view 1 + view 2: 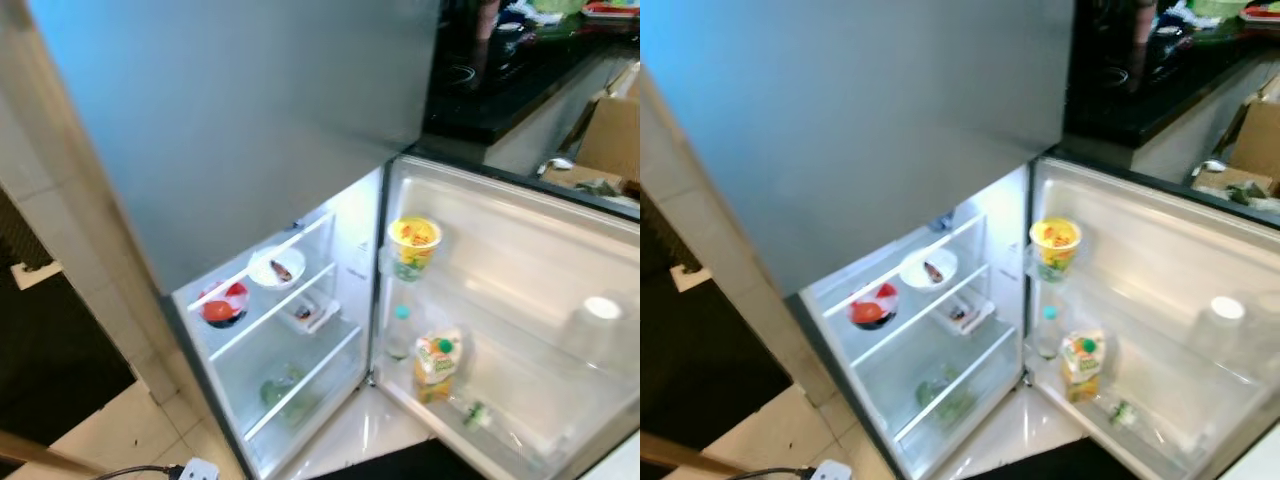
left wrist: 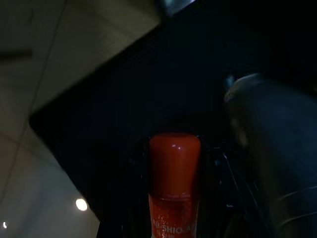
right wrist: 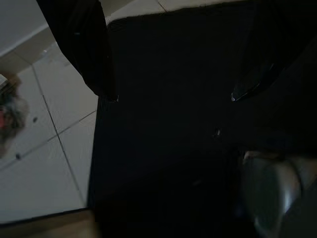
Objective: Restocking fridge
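The fridge's lower compartment (image 1: pixel 300 330) stands open and lit, its door (image 1: pixel 520 290) swung out to the right. In the left wrist view my left gripper (image 2: pixel 174 203) is shut on a red bottle (image 2: pixel 174 163) with a red cap, held upright over a dark mat. The right wrist view shows my right gripper (image 3: pixel 171 96) open, with its black fingers (image 3: pixel 94 59) spread above the same dark mat and nothing between them.
The shelves hold a red bowl (image 1: pixel 224 303), a white bowl (image 1: pixel 277 267), a small tray (image 1: pixel 308 313) and greens (image 1: pixel 283 390) at the bottom. The door racks carry a yellow cup (image 1: pixel 414 243), a teal-capped bottle (image 1: pixel 400 332) and a juice carton (image 1: pixel 437 364). A dark counter (image 1: pixel 500 70) lies behind.
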You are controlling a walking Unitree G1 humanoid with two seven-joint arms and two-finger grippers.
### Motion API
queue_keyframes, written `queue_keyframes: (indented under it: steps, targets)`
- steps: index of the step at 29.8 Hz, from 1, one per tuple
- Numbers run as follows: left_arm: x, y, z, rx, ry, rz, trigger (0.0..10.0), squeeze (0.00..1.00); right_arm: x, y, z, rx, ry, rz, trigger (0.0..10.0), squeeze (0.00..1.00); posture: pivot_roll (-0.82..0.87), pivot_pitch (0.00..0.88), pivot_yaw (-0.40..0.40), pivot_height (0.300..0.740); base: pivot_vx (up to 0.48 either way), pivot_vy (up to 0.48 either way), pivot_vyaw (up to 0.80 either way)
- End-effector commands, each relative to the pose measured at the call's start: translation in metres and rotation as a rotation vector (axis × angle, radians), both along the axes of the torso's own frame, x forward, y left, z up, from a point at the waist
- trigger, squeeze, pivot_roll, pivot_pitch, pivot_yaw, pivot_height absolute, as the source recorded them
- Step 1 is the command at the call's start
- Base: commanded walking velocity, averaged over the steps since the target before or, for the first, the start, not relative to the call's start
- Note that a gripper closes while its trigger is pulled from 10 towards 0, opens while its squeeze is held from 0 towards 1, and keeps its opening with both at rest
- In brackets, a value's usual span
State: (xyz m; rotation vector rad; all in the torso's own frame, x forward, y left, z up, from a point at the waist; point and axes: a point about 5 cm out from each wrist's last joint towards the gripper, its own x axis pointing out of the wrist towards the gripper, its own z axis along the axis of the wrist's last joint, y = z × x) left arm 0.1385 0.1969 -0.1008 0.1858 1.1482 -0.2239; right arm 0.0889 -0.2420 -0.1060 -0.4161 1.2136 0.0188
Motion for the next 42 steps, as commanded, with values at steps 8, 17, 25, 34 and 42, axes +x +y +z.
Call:
queue_keyframes:
  steps: [8, 17, 25, 34, 42]
  targets:
    - [-0.0004, 0.0063, 0.0008, 0.02, 0.002, -0.007, 10.0, 0.0, -0.0123, 0.0055, -0.0043, 0.025, 0.052, -0.012, 10.0, 0.0, -0.19, 0.011, 0.1, 0.74, 0.0, 0.0, -0.77]
    - [-0.0005, 0.0069, 0.0009, 0.021, 0.002, -0.01, 10.0, 0.0, -0.0158, 0.006, -0.0052, 0.028, 0.068, -0.016, 10.0, 0.0, -0.19, 0.012, 0.104, 0.74, 0.0, 0.0, -0.77]
    - [0.0004, 0.0065, 0.0012, 0.02, 0.0, -0.013, 10.0, 0.0, -0.0147, 0.0089, -0.0057, 0.034, 0.069, -0.018, 10.0, 0.0, -0.19, 0.013, 0.106, 0.74, 0.0, 0.0, -0.77]
    - [0.0012, 0.0065, 0.0014, 0.024, 0.0, -0.014, 10.0, 0.0, -0.0137, 0.0101, -0.0059, 0.037, 0.07, -0.018, 10.0, 0.0, -0.19, 0.01, 0.107, 0.74, 0.0, 0.0, -0.77]
    - [0.0025, 0.0057, 0.0016, 0.026, -0.003, -0.013, 10.0, 0.0, -0.0117, 0.0106, -0.0056, 0.04, 0.068, -0.015, 10.0, 0.0, -0.19, 0.007, 0.105, 0.74, 0.0, 0.0, -0.77]
